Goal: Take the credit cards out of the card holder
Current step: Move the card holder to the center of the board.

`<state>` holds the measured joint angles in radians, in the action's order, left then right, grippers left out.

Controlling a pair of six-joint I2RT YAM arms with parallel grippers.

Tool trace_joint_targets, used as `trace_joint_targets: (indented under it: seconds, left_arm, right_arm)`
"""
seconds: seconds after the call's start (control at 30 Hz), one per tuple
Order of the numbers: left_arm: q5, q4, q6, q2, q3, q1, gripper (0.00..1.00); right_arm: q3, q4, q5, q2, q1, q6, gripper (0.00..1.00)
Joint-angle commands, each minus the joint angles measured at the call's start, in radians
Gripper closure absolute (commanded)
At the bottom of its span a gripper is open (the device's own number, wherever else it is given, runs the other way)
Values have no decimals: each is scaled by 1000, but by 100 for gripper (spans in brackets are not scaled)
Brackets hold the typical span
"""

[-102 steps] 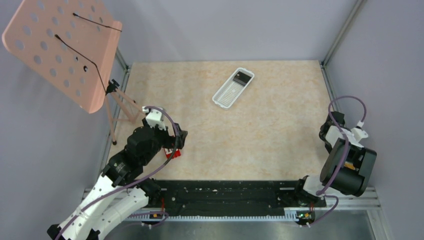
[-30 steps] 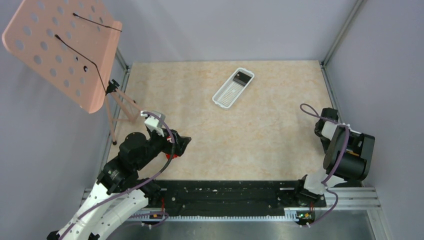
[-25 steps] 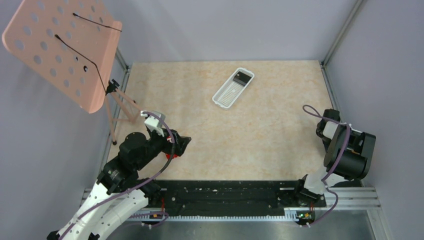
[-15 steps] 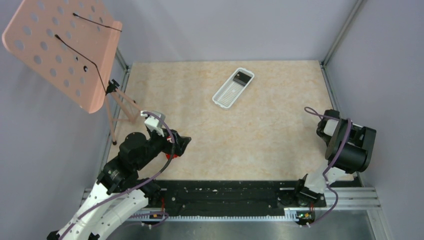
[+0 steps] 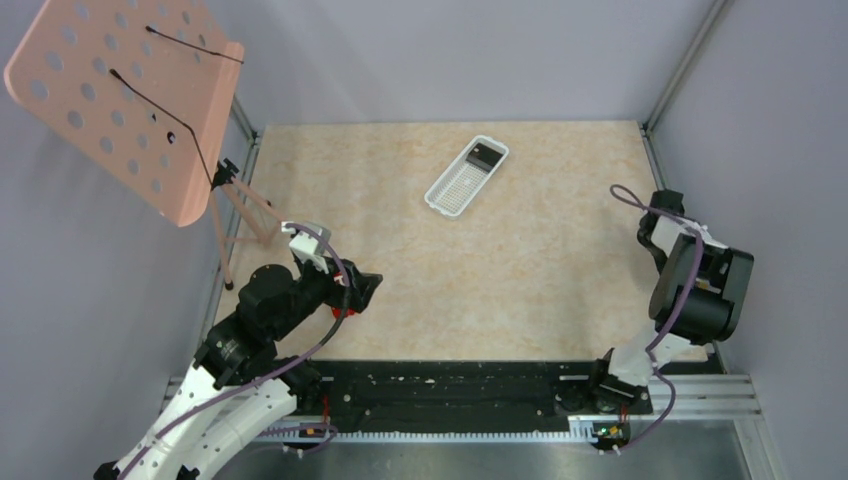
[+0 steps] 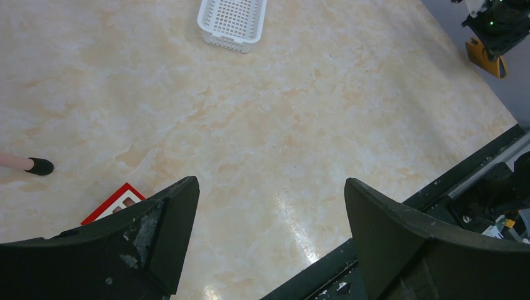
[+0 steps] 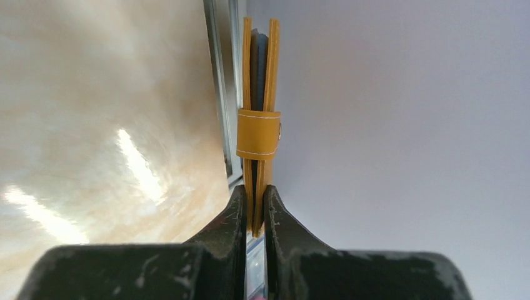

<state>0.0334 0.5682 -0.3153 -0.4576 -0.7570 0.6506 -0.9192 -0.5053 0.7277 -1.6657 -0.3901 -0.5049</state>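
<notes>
Only the right arm had moved: it had turned a lot at the right edge of the table (image 6: 281,125), and its pincer, which was part way open a second ago, had snapped shut. The left arm had stayed where it was.

The right gripper (image 7: 254,194) was pinched tight on the bottom edge of the card holder (image 7: 259,134). The holder was folded shut and seen from its thin side, with its little tan strap wrapped across it. It was held up off the table, close to the grey side wall. Dark layers showed between the two tan covers, but it was too hard to tell if those were the credit cards or just the inside panels.

The left gripper (image 6: 269,187) was spread wide with nothing in it, held well above the table near a small red-edged thing (image 6: 115,201). A white tray (image 6: 226,41) sat far off at the back.

This looked like the picking-up step, so no card was out yet. Next, the holder probably had to come toward the middle, where the left pincer could reach it. The strap would likely need undoing before the holder could open.
</notes>
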Motion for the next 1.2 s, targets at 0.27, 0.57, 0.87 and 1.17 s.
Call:
trace_joint_targets:
  seconds: [0.27,0.57,0.87,1.17]
  left_arm:
    - [58,-29,-1,-2,5,-2,9]
    - [120,-14,-10,-18,6,-1,9]
    - [181,10,-10,-57,-4,-2,10]
    - [253,18,-15,-42,-7,-1,11]
  right_arm:
    - [-367,-99,-110,13,376,317,100]
    - [-354,-110,-86,1,771,556,100]
    - [-236,-89,-46,-31,1222,664,100]
    - [-115,-1,-188,3,1392,763,92]
